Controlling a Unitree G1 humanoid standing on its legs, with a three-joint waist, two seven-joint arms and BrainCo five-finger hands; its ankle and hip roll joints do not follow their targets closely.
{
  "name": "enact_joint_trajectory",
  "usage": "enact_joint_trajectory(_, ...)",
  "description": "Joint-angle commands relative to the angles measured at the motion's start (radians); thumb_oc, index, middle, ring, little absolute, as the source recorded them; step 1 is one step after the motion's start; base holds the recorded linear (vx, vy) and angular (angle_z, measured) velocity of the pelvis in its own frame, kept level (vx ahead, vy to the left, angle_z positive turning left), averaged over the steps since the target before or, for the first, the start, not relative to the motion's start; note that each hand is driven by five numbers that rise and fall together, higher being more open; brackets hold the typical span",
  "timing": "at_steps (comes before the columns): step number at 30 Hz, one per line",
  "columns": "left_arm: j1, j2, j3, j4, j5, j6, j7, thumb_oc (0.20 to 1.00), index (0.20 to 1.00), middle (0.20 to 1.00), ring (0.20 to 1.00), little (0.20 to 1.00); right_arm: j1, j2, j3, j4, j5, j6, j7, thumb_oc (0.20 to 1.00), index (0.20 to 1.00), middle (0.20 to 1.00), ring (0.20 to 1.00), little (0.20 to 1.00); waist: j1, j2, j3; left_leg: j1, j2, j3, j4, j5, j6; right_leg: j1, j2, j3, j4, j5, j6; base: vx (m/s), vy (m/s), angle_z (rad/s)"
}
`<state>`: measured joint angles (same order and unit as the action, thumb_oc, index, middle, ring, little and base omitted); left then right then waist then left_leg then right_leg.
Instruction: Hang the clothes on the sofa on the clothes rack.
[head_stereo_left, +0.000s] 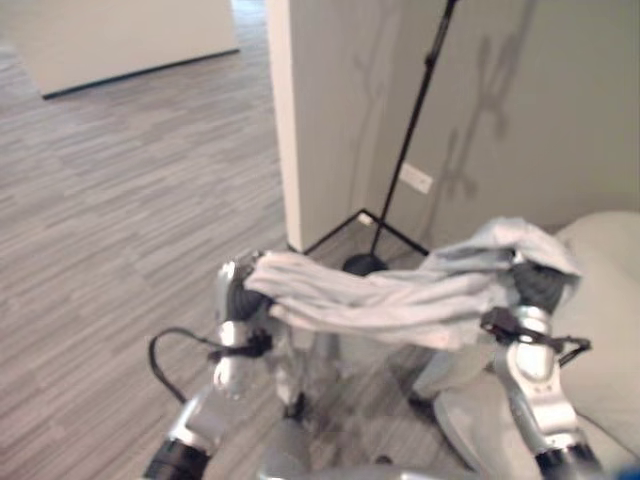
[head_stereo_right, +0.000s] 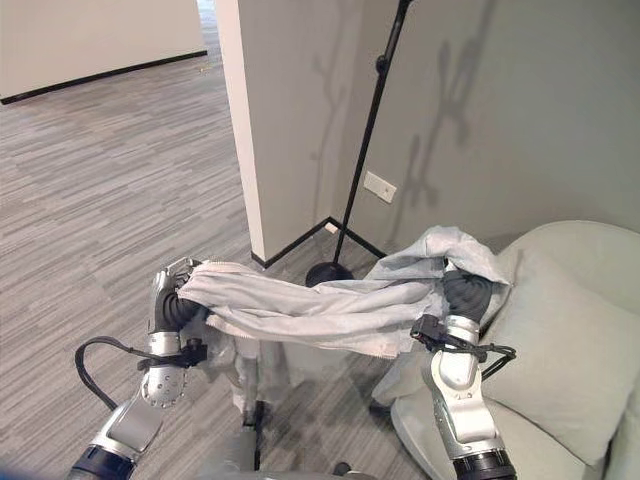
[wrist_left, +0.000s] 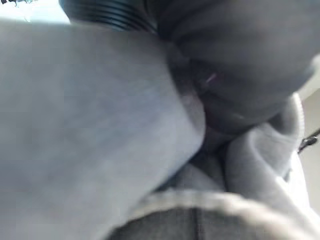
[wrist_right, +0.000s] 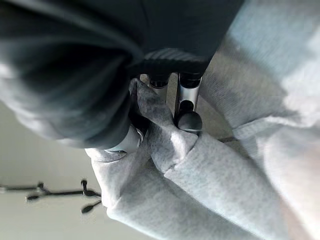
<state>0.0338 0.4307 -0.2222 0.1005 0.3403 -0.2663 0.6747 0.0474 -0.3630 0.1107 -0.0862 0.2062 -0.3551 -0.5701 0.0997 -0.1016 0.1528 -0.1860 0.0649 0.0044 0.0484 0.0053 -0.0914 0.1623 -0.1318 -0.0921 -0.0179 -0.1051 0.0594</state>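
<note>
Pale grey garment hangs stretched between my two raised hands, clear of the sofa at my right. My right hand pinches a fold of it. The left hand is under cloth; it grips the garment. The black stand rises beyond.

Silver-grey arms, dark ribbed wrist covers, silver dark-tipped fingers.

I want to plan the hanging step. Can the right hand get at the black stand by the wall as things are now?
Probably not yet. The right hand is shut on the grey garment, stretched across to the left hand, and the black stand is farther off by the wall.
</note>
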Motion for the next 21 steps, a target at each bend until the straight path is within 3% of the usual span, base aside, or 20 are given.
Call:
enact_joint_trajectory(1,-0.042,0.061,0.087,-0.087,0.069,-0.029,0.071,0.2,0.2,0.2,0.2,0.2,-0.045,-0.017,-0.051,-0.063,-0.053,-0.042,-0.026,0.2,0.2,0.2,0.2,0.2,0.014,-0.021,-0.064,-0.062,0.007,-0.029,-0.134,0.146,0.018,0.058,0.103,-0.041,0.046,-0.03,0.01,0.45,0.358,-0.62)
enact_joint_trajectory(3,-0.034,0.099,0.145,-0.075,0.117,-0.019,0.103,0.2,0.2,0.2,0.2,0.2,-0.042,-0.018,-0.082,-0.059,-0.122,-0.028,-0.041,0.2,0.2,0.2,0.2,0.2,0.026,-0.026,-0.094,-0.026,-0.003,-0.055,-0.099,0.183,0.031,0.075,0.077,-0.005,0.094,-0.039,0.029,0.52,0.445,-0.73)
enact_joint_trajectory(4,-0.057,0.137,0.179,-0.061,0.134,-0.009,0.129,0.2,0.2,0.2,0.2,0.2,-0.056,-0.013,-0.107,-0.033,-0.146,-0.01,-0.065,0.2,0.2,0.2,0.2,0.2,0.022,-0.043,-0.112,-0.004,-0.018,-0.044,-0.072,0.171,0.051,0.058,0.047,-0.001,0.162,0.019,0.061,0.35,0.312,-0.8)
enact_joint_trajectory(5,-0.058,0.139,0.179,-0.06,0.134,-0.01,0.13,0.2,0.2,0.2,0.2,0.2,-0.059,-0.011,-0.107,-0.032,-0.148,-0.01,-0.066,0.2,0.2,0.2,0.2,0.2,0.023,-0.047,-0.111,-0.006,-0.021,-0.041,-0.068,0.168,0.053,0.055,0.043,0.002,0.166,0.018,0.064,0.36,0.352,-0.63)
enact_joint_trajectory(8,-0.104,0.216,0.232,-0.06,0.149,0.001,0.158,0.2,0.2,0.2,0.2,0.2,-0.127,-0.032,-0.152,-0.025,-0.24,0.027,-0.139,0.2,0.2,0.2,0.2,0.2,0.012,-0.049,-0.117,0.043,-0.048,-0.004,-0.025,0.104,0.106,-0.025,-0.013,-0.003,0.389,0.127,0.097,0.29,0.358,-0.11)
enact_joint_trajectory(10,-0.123,0.243,0.254,-0.053,0.161,0.012,0.193,0.2,0.2,0.2,0.2,0.2,-0.183,-0.045,-0.174,-0.016,-0.309,0.059,-0.203,0.2,0.2,0.2,0.2,0.2,-0.001,-0.027,-0.116,0.1,-0.055,0.017,-0.006,0.055,0.136,-0.073,-0.056,-0.05,0.525,0.202,0.102,0.22,0.329,-0.11)
enact_joint_trajectory(11,-0.128,0.243,0.255,-0.05,0.162,0.011,0.196,0.2,0.2,0.2,0.2,0.2,-0.19,-0.045,-0.171,-0.015,-0.314,0.062,-0.207,0.2,0.2,0.2,0.2,0.2,-0.001,-0.028,-0.11,0.1,-0.057,0.02,-0.002,0.053,0.139,-0.08,-0.059,-0.045,0.54,0.198,0.104,0.25,0.384,-0.15)
enact_joint_trajectory(12,-0.144,0.237,0.262,-0.052,0.154,0.024,0.206,0.2,0.2,0.2,0.2,0.2,-0.225,-0.04,-0.182,-0.014,-0.348,0.079,-0.247,0.2,0.2,0.2,0.2,0.2,-0.007,-0.012,-0.115,0.16,-0.061,0.048,0.001,0.004,0.162,-0.102,-0.123,-0.127,0.626,0.217,0.097,0.31,0.38,-0.2)
enact_joint_trajectory(13,-0.138,0.23,0.272,-0.063,0.154,0.026,0.206,0.2,0.2,0.2,0.2,0.2,-0.229,-0.043,-0.193,-0.022,-0.366,0.088,-0.252,0.2,0.2,0.2,0.2,0.2,-0.011,-0.012,-0.116,0.194,-0.065,0.061,-0.002,-0.013,0.167,-0.121,-0.148,-0.166,0.653,0.232,0.098,0.42,0.455,-0.15)
enact_joint_trajectory(15,-0.127,0.217,0.284,-0.077,0.158,0.025,0.204,0.2,0.2,0.2,0.2,0.2,-0.227,-0.041,-0.197,-0.034,-0.38,0.098,-0.252,0.2,0.2,0.2,0.2,0.2,-0.015,-0.011,-0.115,0.231,-0.072,0.069,-0.018,-0.026,0.171,-0.133,-0.165,-0.197,0.657,0.214,0.095,0.26,0.176,-0.31)
enact_joint_trajectory(16,-0.126,0.211,0.274,-0.082,0.165,0.011,0.191,0.2,0.2,0.2,0.2,0.2,-0.231,-0.059,-0.211,-0.029,-0.396,0.105,-0.251,0.2,0.2,0.2,0.2,0.2,-0.022,-0.019,-0.108,0.275,-0.078,0.073,-0.035,-0.045,0.165,-0.164,-0.148,-0.235,0.582,0.172,0.092,0.28,0.086,-0.25)
enact_joint_trajectory(18,-0.128,0.208,0.268,-0.081,0.161,0.01,0.185,0.2,0.2,0.2,0.2,0.2,-0.238,-0.068,-0.211,-0.03,-0.404,0.108,-0.251,0.2,0.2,0.2,0.2,0.2,-0.021,-0.02,-0.102,0.299,-0.076,0.073,-0.039,-0.062,0.161,-0.169,-0.141,-0.253,0.524,0.158,0.093,0.29,0.009,-0.22)
enact_joint_trajectory(19,-0.142,0.22,0.264,-0.079,0.171,0.018,0.174,0.2,0.2,0.2,0.2,0.2,-0.254,-0.082,-0.21,-0.024,-0.409,0.113,-0.25,0.2,0.2,0.2,0.2,0.2,-0.02,-0.032,-0.095,0.336,-0.077,0.072,-0.049,-0.089,0.145,-0.189,-0.143,-0.277,0.339,0.157,0.102,0.28,-0.109,-0.2)
enact_joint_trajectory(21,-0.179,0.238,0.259,-0.07,0.191,0.031,0.172,0.2,0.2,0.2,0.2,0.2,-0.285,-0.09,-0.193,-0.015,-0.419,0.119,-0.245,0.2,0.2,0.2,0.2,0.2,-0.019,-0.032,-0.086,0.374,-0.054,0.076,-0.061,-0.113,0.122,-0.188,-0.119,-0.295,0.131,0.202,0.123,0.31,-0.119,-0.18)
